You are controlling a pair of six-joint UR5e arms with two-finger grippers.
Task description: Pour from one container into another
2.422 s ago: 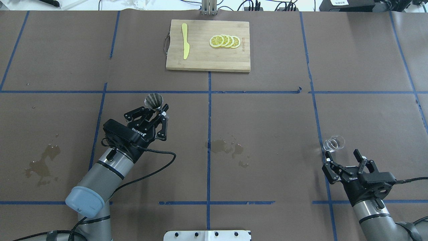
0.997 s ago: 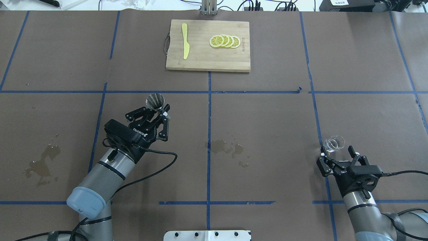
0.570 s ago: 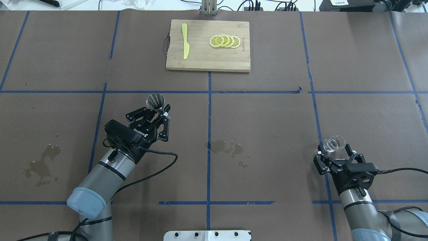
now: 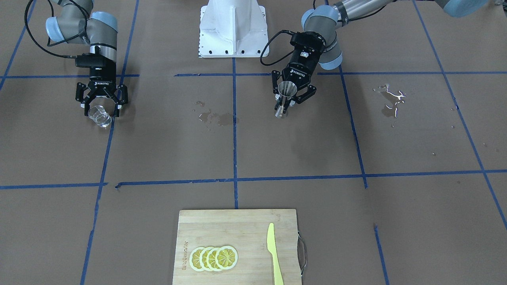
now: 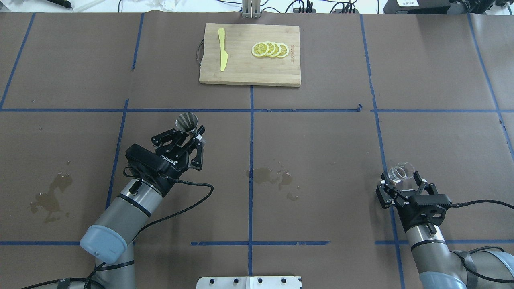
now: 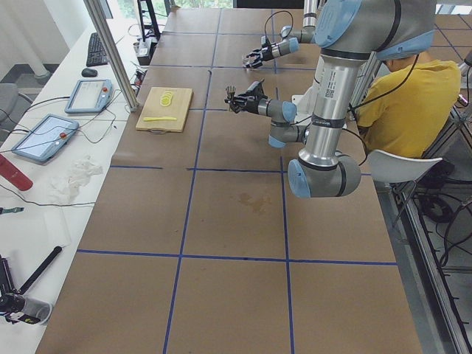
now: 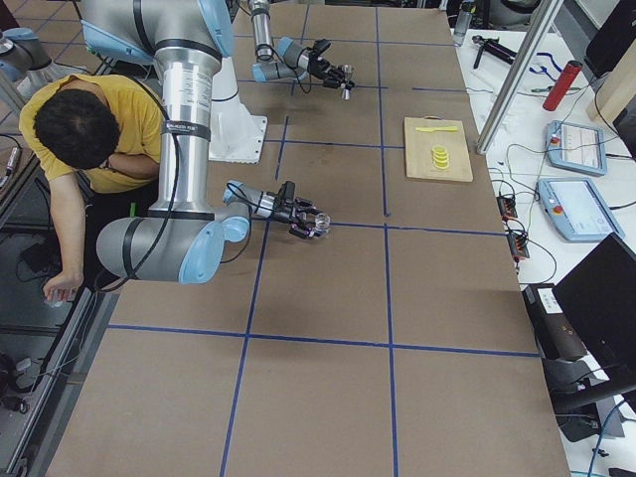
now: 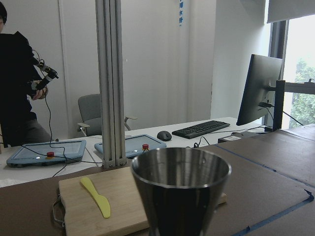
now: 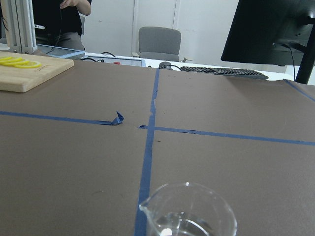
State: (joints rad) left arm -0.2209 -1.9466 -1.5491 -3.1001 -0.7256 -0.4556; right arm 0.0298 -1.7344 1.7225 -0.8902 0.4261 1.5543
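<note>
Overhead view, read left to right. A brown stain (image 5: 50, 196) is lying toward the left end of the paper-covered table (image 5: 321, 160). The left gripper (image 5: 192, 132) is clamping its fingers on the narrow waist of the steel jigger (image 5: 187, 121), keeping the wide cone uppermost. A wet patch (image 5: 273, 176) is sitting at the centre, in the broad bare stretch between the two arms. The cutting board (image 5: 249, 72), carrying a yellow knife (image 5: 222, 50) and lemon slices (image 5: 270, 49), is resting at the far edge, well apart from both arms. The right gripper (image 5: 401, 182) is spreading its fingers wide and gripping nothing. The glass cup (image 5: 400, 171) is standing upright between the fingertips, just beside a blue tape line (image 5: 378, 136), with a little clear liquid inside.
</note>
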